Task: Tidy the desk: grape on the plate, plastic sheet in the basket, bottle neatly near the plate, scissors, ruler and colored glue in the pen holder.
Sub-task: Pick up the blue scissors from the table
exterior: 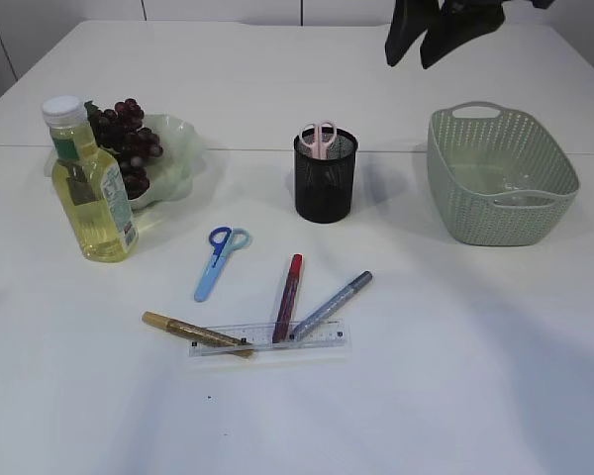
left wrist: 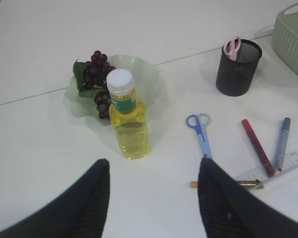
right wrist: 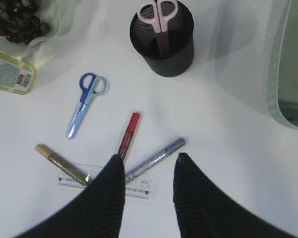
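Clear ruler [exterior: 269,337] lies nearest on the white bench [exterior: 455,346], flat. Gold glue pen [exterior: 196,333], red glue pen [exterior: 287,297] and silver-blue glue pen [exterior: 330,306] fan across it, tips resting on the ruler. Blue scissors [exterior: 218,261] lie just behind, closed, handles toward the pen holder [exterior: 325,176]. Holder upright; pink scissors [exterior: 318,138] already inside, handles up. Bottle [exterior: 89,183] of yellow liquid stands upright, touching the front of the green plate [exterior: 178,158]. Grapes [exterior: 126,142] sit on the plate. Basket [exterior: 500,176] at right; something clear and flat seems to lie at its bottom, hard to tell.

Left pincer [left wrist: 154,171]: fingers apart, empty, above bench near bottle. Right pincer [right wrist: 148,166]: fingers apart, empty, over the ruler and pens.
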### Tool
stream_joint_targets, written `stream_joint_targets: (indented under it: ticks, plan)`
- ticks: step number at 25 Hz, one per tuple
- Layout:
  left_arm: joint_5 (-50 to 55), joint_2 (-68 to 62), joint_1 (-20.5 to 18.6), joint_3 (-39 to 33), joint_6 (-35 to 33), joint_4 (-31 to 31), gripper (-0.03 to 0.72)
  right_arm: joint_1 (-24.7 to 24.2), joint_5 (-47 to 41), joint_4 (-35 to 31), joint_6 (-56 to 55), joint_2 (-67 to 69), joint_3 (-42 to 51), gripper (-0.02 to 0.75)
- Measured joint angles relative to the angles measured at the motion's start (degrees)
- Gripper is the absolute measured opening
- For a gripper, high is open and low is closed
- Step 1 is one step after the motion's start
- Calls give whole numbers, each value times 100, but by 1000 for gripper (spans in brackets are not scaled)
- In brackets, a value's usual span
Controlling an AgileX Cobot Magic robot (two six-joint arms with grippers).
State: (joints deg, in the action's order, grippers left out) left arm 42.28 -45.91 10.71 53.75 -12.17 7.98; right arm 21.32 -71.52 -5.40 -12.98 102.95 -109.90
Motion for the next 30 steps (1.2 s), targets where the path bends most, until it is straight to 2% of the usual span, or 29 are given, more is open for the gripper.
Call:
stream_joint_targets:
  ticks: [4,12,15,20,26,30]
  plan:
    - [294,-350,347,412,-63,82,415,-164,0,54,0,-234,520,281]
    - [392,-1414,1363,1082,-75,115,415,-1121,0,114,11,-570,1341,281]
    - [402,-1845,1600,1272,-84,138,415,-1398,0,159,11,-594,1458,282]
    - [402,-2607,1692,1622,-61,173,415,-1488,0,540,33,-594,1821,282]
    - [527,-3759,1692,2130,119,172,415,-1488,10,540,66,-594,2251,281]
    - [1155,-4688,1692,2674,662,-139,415,-1488,22,131,137,-606,2275,282]
